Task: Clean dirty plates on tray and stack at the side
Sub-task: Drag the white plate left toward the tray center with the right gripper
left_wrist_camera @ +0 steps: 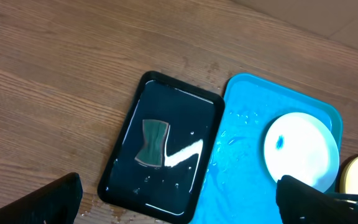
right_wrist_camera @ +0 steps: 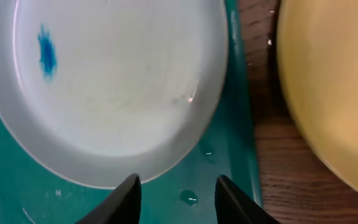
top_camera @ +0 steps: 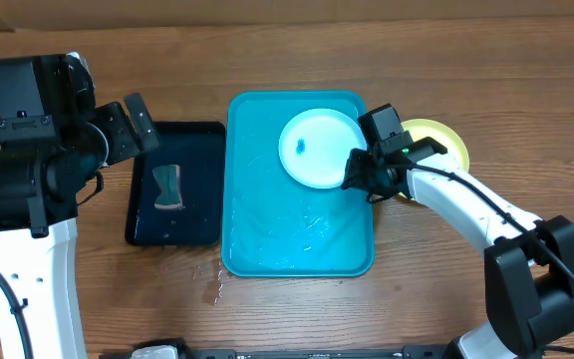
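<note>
A pale light-blue plate [top_camera: 317,148] with a small blue smudge [right_wrist_camera: 47,53] lies in the far right part of the turquoise tray [top_camera: 297,229]. A yellow plate [top_camera: 438,138] rests on the table just right of the tray, partly under my right arm. My right gripper [top_camera: 359,184] hovers low over the tray at the plate's near-right rim. In the right wrist view the gripper [right_wrist_camera: 182,199] is open, nothing between its fingers, the left fingertip [right_wrist_camera: 129,196] just short of the plate [right_wrist_camera: 117,81]. My left gripper [left_wrist_camera: 179,211] hangs wide open, high over the black tray.
A smaller black tray [top_camera: 175,214] holding water and a grey-green sponge [top_camera: 168,186] sits left of the turquoise tray. Water drops lie on the turquoise tray floor [right_wrist_camera: 188,198] and on the table near its front left corner [top_camera: 212,284].
</note>
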Action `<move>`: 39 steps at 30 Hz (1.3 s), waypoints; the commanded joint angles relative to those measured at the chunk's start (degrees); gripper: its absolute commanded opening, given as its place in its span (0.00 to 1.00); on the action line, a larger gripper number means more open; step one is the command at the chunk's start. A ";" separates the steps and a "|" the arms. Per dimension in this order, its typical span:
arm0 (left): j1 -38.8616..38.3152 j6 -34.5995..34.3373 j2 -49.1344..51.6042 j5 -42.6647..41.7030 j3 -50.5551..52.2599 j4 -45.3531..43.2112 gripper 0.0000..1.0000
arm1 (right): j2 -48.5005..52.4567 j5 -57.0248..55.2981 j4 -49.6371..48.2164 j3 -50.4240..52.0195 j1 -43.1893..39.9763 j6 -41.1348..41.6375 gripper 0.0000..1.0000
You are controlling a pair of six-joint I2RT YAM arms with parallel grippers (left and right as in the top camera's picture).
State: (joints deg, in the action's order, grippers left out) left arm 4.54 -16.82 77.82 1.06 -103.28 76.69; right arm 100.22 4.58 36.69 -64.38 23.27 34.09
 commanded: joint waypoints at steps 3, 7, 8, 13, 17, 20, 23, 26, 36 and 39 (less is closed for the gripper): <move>-0.04 -0.55 0.50 -0.50 -0.70 -0.17 1.00 | -0.37 -3.30 -0.90 0.79 -0.02 14.60 0.35; -0.04 -0.55 0.50 -0.50 -0.70 -0.17 1.00 | 1.51 -3.50 -4.09 1.44 -0.02 15.72 0.29; -0.04 -0.55 0.50 -0.50 -0.70 -0.17 1.00 | 2.16 -3.56 -4.90 1.44 -0.02 15.69 0.28; -0.04 -0.55 0.50 -0.50 -0.70 -0.17 1.00 | 4.04 -5.95 -7.72 1.44 -0.02 15.69 0.23; -0.04 -0.55 0.50 -0.50 -0.70 -0.17 1.00 | 4.07 -10.75 -7.72 1.44 -0.02 17.20 0.20; -0.04 -0.55 0.50 -0.50 -0.70 -0.17 1.00 | 4.07 -10.99 -7.85 1.44 -0.02 17.20 0.20; -0.04 -0.55 0.50 -0.50 -0.70 -0.17 1.00 | 4.24 -10.97 -7.82 1.44 -0.02 17.20 0.20; -0.04 -0.55 0.50 -0.50 -0.70 -0.17 1.00 | 4.83 -10.95 -8.15 1.44 0.00 17.20 0.20; -0.04 -0.55 0.50 -0.50 -0.70 -0.17 1.00 | 6.05 -9.49 -9.49 1.44 0.79 17.14 0.13; -0.04 -0.55 0.50 -0.50 -0.70 -0.17 1.00 | 6.05 -9.44 -9.05 1.44 0.79 17.14 0.10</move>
State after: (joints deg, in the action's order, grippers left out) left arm 4.54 -16.82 77.82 1.06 -103.28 76.71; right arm 105.82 -4.75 27.66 -63.24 23.77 51.03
